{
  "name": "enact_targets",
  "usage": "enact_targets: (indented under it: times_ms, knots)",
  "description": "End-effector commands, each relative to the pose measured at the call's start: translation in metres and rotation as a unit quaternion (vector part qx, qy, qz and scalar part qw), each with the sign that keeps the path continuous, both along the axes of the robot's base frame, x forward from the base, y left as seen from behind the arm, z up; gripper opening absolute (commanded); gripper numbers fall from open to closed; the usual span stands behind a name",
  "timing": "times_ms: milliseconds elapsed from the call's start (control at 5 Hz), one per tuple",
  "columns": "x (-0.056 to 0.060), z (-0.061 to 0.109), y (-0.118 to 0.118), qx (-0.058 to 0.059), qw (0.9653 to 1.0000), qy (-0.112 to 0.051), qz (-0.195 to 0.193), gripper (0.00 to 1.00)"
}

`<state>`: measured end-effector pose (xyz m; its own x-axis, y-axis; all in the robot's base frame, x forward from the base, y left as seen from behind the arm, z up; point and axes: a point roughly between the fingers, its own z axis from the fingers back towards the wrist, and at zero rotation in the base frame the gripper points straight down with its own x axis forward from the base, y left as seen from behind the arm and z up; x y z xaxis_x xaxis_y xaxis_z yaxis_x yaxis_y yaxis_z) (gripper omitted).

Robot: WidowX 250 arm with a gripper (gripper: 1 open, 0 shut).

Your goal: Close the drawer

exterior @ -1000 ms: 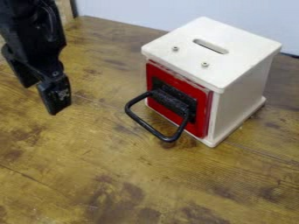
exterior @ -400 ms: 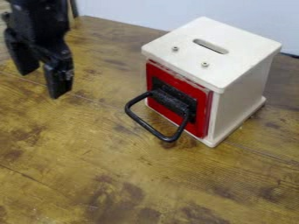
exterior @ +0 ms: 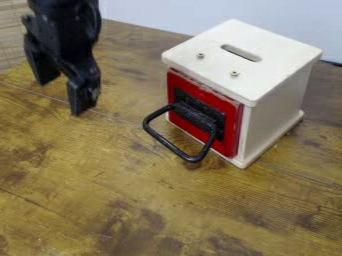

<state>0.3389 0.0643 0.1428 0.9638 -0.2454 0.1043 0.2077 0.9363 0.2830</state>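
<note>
Our gripper (exterior: 63,88) hangs over the wooden table (exterior: 80,200) at upper left, fingers spread and holding nothing. The drawer (exterior: 203,112) lies to its right, well apart, red face and black loop handle (exterior: 175,138) pointing front-left out of the white housing (exterior: 254,75). We judge the closing push runs back-right, along the drawer's slide axis.

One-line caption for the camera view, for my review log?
Black end effector hovers over the wooden table, left of the red drawer with its black loop handle, set in a white housing.
</note>
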Motion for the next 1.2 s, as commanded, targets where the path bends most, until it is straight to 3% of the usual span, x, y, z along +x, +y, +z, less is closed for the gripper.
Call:
enact_targets:
  times_ms: [0,200,400,600,800,1000]
  knots:
    - [-0.009,0.018,0.008,-0.021,0.9988,-0.045,0.004,1.00]
    - [-0.019,0.028,0.008,-0.034,0.9982,-0.049,-0.002,1.00]
    - [-0.021,0.035,0.000,-0.050,0.9971,-0.044,-0.036,1.00]
    - [-0.015,0.034,-0.003,-0.048,0.9969,-0.032,-0.053,0.00]
    - [-0.011,0.044,0.006,-0.059,0.9979,-0.022,-0.014,1.00]
    - [-0.007,0.045,0.010,-0.035,0.9992,-0.021,-0.003,1.00]
